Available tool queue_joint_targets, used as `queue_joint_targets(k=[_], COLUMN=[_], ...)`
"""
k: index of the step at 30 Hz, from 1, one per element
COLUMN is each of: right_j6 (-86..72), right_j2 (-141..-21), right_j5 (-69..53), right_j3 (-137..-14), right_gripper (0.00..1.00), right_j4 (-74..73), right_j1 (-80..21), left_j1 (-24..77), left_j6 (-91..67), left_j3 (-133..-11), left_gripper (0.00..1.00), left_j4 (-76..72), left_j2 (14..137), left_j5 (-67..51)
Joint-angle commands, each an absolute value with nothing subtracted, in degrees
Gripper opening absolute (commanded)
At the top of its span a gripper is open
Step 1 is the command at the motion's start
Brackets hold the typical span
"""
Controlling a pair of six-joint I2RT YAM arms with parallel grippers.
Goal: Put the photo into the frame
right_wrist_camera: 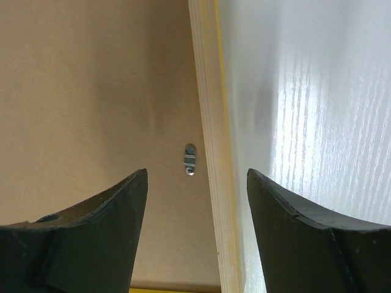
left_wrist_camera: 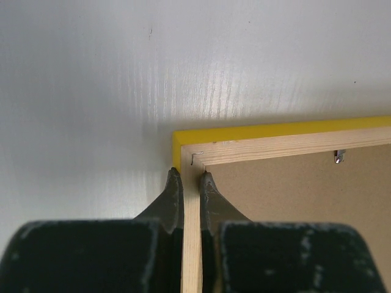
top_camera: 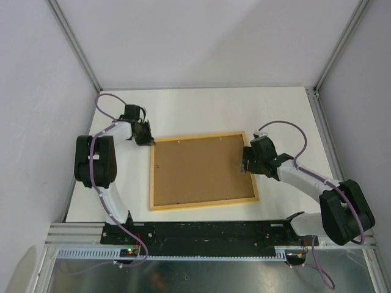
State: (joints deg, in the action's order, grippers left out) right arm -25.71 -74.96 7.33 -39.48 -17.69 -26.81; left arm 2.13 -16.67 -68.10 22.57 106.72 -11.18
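Pale-wood frame (left_wrist_camera: 293, 145) rail clenched between the left pincer (left_wrist_camera: 190, 178) tips; right pincer (right_wrist_camera: 197, 174) released, straddling the opposite rail. A one-sided lift could twist it free.

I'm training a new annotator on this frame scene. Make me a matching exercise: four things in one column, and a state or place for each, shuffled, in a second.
Things
1. left gripper
2. right gripper
3. board
4. clip

States or places
A. brown, lying inside the frame
B. open, one finger on each side of the frame's edge
C. small and metal, on the board beside the frame's edge
D. shut on the frame near a corner

Pairs: 1-D, 2-B, 3-A, 4-C
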Motion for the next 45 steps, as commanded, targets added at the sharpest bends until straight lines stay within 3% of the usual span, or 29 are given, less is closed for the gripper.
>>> queue_joint_targets(k=[1, 24, 42, 44, 45], right_j6=[-27.89, -27.34, -27.16, -27.16, -27.25], right_j2=[-76.15, -82.28, -81.60, -81.40, -81.30], right_j5=[10.00, 10.68, 9.31, 9.07, 8.93], right_j3=[-38.69, -38.99, -39.02, -39.02, -39.02], right_gripper=[0.69, 0.52, 0.05, 0.09, 0.16], right_j4=[-16.30, -12.91, -12.57, -12.59, -12.54], right_j1=[-27.21, -26.59, -25.00, -24.93, -24.86], left_j1=[2.53, 2.56, 2.73, 2.75, 2.74], left_j6=[-19.48, -19.25, -19.31, -19.33, -19.33], left_j3=[-71.62, -71.22, -71.68, -71.69, -71.75], left_gripper=[0.00, 0.00, 0.00, 0.00, 0.00], left_j4=[21.00, 20.94, 20.99, 20.96, 20.98], left_j2=[105.04, 105.12, 105.40, 105.43, 105.41], left_j5=[-10.79, -10.10, -10.55, -10.68, -10.75])
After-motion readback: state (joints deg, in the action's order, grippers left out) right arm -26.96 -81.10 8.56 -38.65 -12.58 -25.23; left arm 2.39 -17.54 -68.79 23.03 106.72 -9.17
